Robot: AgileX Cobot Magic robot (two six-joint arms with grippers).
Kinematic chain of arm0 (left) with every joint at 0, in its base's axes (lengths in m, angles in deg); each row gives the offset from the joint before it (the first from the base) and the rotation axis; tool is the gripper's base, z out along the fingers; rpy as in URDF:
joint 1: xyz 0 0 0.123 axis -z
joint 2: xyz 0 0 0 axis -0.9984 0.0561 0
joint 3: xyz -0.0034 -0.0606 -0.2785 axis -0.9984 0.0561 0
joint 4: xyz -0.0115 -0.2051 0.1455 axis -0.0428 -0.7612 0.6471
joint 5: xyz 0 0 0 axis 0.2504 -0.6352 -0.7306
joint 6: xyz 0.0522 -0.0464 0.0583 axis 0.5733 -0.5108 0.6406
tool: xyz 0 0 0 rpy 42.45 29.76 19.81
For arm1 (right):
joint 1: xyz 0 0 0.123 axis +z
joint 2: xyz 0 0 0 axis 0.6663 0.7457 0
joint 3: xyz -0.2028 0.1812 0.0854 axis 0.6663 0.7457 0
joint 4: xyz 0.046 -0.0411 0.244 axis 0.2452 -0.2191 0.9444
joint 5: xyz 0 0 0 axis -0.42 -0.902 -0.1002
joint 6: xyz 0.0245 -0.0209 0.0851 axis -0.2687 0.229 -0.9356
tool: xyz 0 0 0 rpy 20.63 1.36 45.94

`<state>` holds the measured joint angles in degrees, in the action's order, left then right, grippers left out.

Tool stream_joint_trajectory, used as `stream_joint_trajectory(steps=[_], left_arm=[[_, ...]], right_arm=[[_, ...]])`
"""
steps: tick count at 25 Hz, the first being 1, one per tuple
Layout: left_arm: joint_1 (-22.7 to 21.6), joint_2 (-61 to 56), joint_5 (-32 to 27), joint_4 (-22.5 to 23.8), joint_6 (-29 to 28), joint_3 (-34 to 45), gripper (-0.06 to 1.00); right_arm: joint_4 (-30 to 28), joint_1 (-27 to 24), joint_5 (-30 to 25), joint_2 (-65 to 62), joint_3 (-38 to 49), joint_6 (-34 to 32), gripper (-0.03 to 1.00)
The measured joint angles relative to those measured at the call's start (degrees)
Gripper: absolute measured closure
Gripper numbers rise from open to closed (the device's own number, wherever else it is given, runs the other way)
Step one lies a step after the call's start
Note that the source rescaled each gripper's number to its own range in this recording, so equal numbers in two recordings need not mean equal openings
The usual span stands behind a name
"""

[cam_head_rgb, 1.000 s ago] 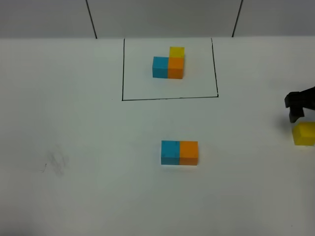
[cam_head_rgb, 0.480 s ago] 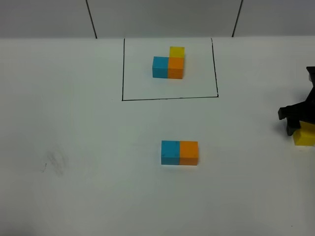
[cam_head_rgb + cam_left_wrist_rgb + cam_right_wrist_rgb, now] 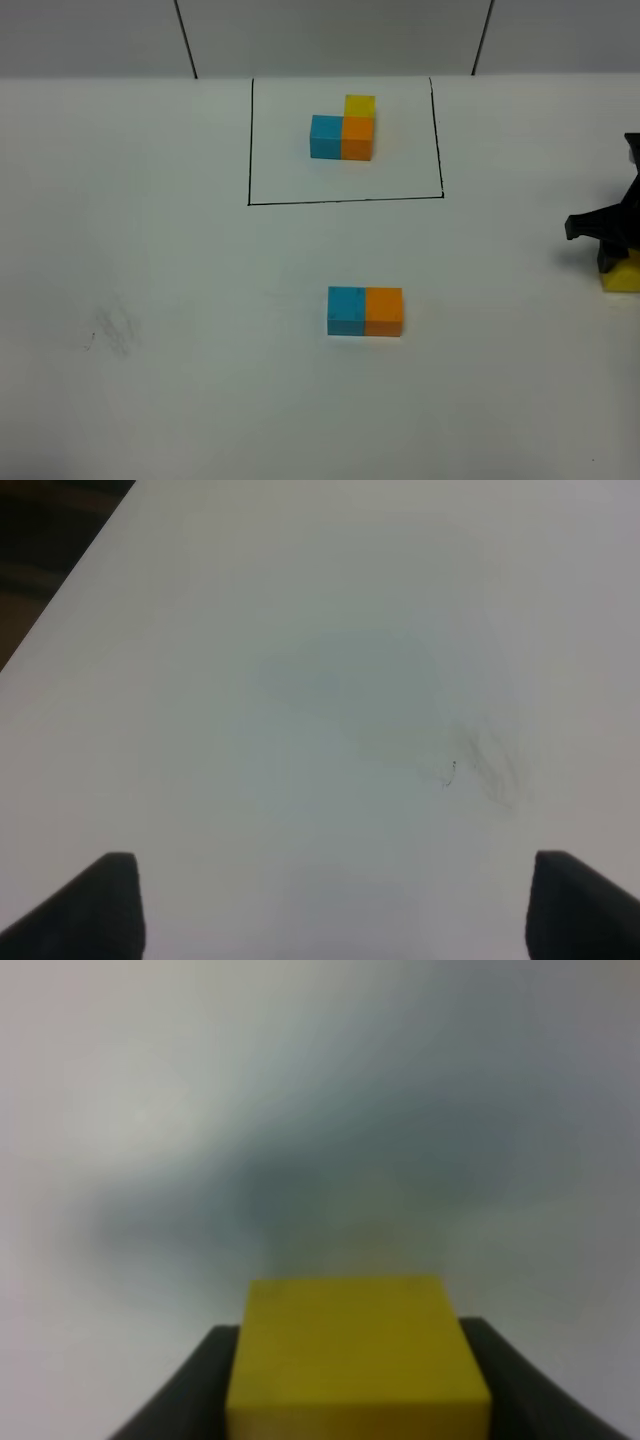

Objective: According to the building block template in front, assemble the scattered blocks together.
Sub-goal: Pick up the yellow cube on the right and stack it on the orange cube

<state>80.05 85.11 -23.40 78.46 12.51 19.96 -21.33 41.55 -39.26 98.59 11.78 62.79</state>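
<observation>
A white table [image 3: 150, 380] seen from high above. At 12 o'clock a thin black drawn rectangle [image 3: 345, 200] frames the building block template [image 3: 342, 132]. It is an L of three cubes, with blue touching orange at orange's 9 o'clock and yellow touching orange at its 12 o'clock. The cluster sits in the far half of the frame, with bare white on every side.

Near the centre, outside the frame, a loose blue cube [image 3: 346, 309] and orange cube [image 3: 384, 310] stand side by side, faces touching and blue on the 9 o'clock side. The yellow cube [image 3: 622, 277] is well apart from them at 3 o'clock, cut off by the edge of the picture. The right gripper [image 3: 610, 255] is down over it. In the wrist view its dark fingers [image 3: 200, 1390] hug both sides of the cube with no gap showing — jaws closed on it.

The left gripper [image 3: 325, 900] appears only in its wrist view, jaws wide with nothing between them, over bare table with a faint smudge [image 3: 490, 765].

The table is bare from 6 to 9 o'clock, and also between the pair and the frame.
</observation>
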Motion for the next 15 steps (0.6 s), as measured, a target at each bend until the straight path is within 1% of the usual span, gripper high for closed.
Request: stream_joint_trajectory(steps=[2, 4, 6, 9, 12, 15], left_arm=[[0.0, 0.0, 0.0, 0.0, 0.0, 0.0, 0.20], [0.0, 0.0, 0.0, 0.0, 0.0, 0.0, 0.20], [0.0, 0.0, 0.0, 0.0, 0.0, 0.0, 0.20], [0.0, 0.0, 0.0, 0.0, 0.0, 0.0, 0.20], [0.0, 0.0, 0.0, 0.0, 0.0, 0.0, 0.20], [0.0, 0.0, 0.0, 0.0, 0.0, 0.0, 0.20]], right_arm=[[0.0, 1.6, 0.3, -3.0, -0.1, -1.6, 0.95], [0.0, 4.0, 0.9, -5.3, -1.1, -4.6, 0.95], [-0.1, 7.0, 1.4, -6.0, -2.5, -7.9, 0.95], [-0.1, 13.0, 1.1, -5.3, -4.6, -13.6, 0.95], [-0.9, 19.3, -0.9, -3.1, -7.1, -22.1, 0.95], [-3.7, 24.5, -4.5, -0.6, -10.3, -30.9, 0.95]])
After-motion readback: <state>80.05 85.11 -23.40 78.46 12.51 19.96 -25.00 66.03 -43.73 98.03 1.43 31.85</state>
